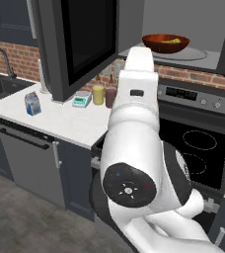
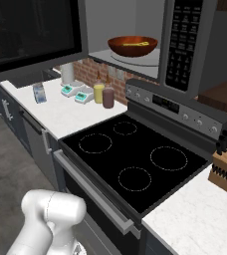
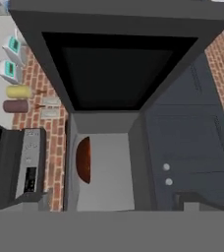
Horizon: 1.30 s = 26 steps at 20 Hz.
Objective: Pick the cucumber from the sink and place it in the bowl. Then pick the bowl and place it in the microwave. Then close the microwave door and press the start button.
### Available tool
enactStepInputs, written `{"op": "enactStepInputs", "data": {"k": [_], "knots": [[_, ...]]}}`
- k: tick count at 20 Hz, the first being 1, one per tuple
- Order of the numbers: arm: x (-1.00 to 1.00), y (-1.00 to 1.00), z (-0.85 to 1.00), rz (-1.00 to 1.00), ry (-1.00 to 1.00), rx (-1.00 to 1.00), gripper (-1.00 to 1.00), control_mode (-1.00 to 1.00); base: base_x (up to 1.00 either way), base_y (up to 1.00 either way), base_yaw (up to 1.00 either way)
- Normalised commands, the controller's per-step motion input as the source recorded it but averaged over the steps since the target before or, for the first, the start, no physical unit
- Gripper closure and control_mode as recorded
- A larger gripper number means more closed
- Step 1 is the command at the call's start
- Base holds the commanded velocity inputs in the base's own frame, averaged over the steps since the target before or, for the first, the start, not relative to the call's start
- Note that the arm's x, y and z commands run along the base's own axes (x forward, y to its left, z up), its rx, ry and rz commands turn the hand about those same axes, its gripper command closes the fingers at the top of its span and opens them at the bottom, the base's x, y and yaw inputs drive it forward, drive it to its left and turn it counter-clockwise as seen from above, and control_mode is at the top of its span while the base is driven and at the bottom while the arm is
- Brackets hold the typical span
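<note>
One microwave (image 2: 135,45), with one microwave door (image 1: 80,42) swung open; inside it, one bowl (image 2: 132,46) holding one cucumber (image 2: 135,44) on one glass turntable (image 1: 183,54). One stove (image 2: 135,159) with four ring burners — two nearer, two farther. On the tabletop (image 2: 60,117): two small kitchen scales (image 2: 83,95) with teal displays, one yellow bottle (image 2: 99,93), one dark reddish bottle (image 2: 108,97), one small blue-and-white carton (image 2: 39,92), one white roll (image 2: 66,73). One knife block (image 2: 226,172) — several dark handles, too small to count. One sink (image 1: 1,88), one faucet (image 1: 5,60).
</note>
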Motion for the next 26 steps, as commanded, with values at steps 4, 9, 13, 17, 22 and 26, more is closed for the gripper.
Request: {"op": "enactStepInputs", "data": {"k": [4,9,13,17,22,26], "knots": [[0.27,0.94,-0.56,-0.02,-0.12,0.0,-1.0,-1.0,0.0,0.0,0.0],[0.33,0.94,-0.47,-0.05,0.0,0.02,-1.0,-1.0,0.0,0.0,0.0],[0.32,0.84,-0.35,-0.03,-0.02,0.01,-1.0,-1.0,0.0,0.0,0.0],[0.4,0.75,-0.34,-0.01,-0.04,0.0,-1.0,-1.0,0.0,0.0,0.0],[0.5,0.6,-0.37,0.0,-0.06,0.0,-1.0,-1.0,0.0,0.0,0.0],[0.62,0.51,-0.33,0.0,-0.03,0.0,-1.0,-1.0,0.0,0.0,0.0]]}}
